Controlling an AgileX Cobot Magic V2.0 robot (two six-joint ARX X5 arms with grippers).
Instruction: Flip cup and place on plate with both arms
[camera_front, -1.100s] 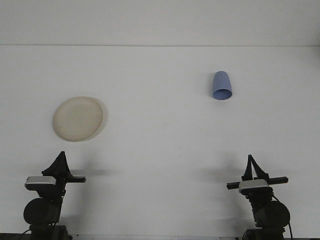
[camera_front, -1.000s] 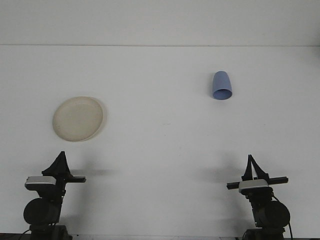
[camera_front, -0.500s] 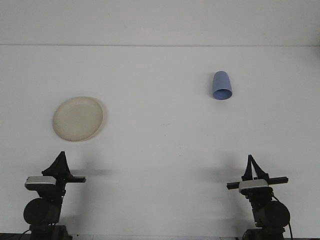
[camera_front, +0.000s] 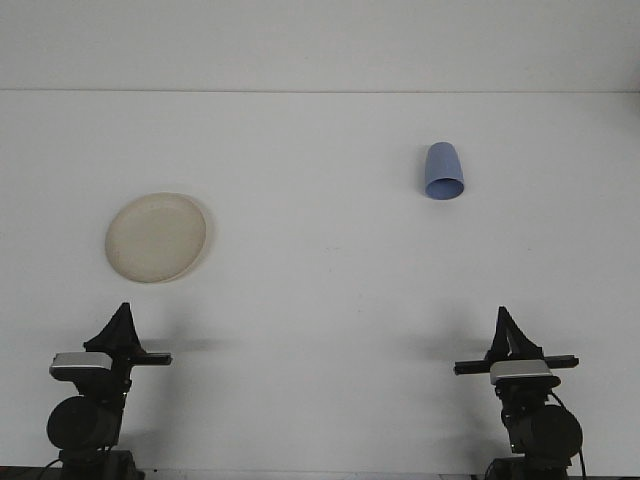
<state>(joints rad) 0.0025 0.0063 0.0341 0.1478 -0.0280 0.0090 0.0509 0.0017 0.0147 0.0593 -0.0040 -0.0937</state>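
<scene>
Cup and plate sit well apart on the white tabletop (camera_front: 320, 300) here. Starting at the left, the left gripper (camera_front: 122, 318) waits low at the near edge, its jaws drawn together into a dark point, holding nothing. Just beyond it, the cream plate (camera_front: 156, 237) lies flat and bare. Across to the far right, the blue cup (camera_front: 444, 171) lies on its side with its mouth towards us. And the right gripper (camera_front: 506, 322) sits at the near edge, jaws together too, well short of the cup.
</scene>
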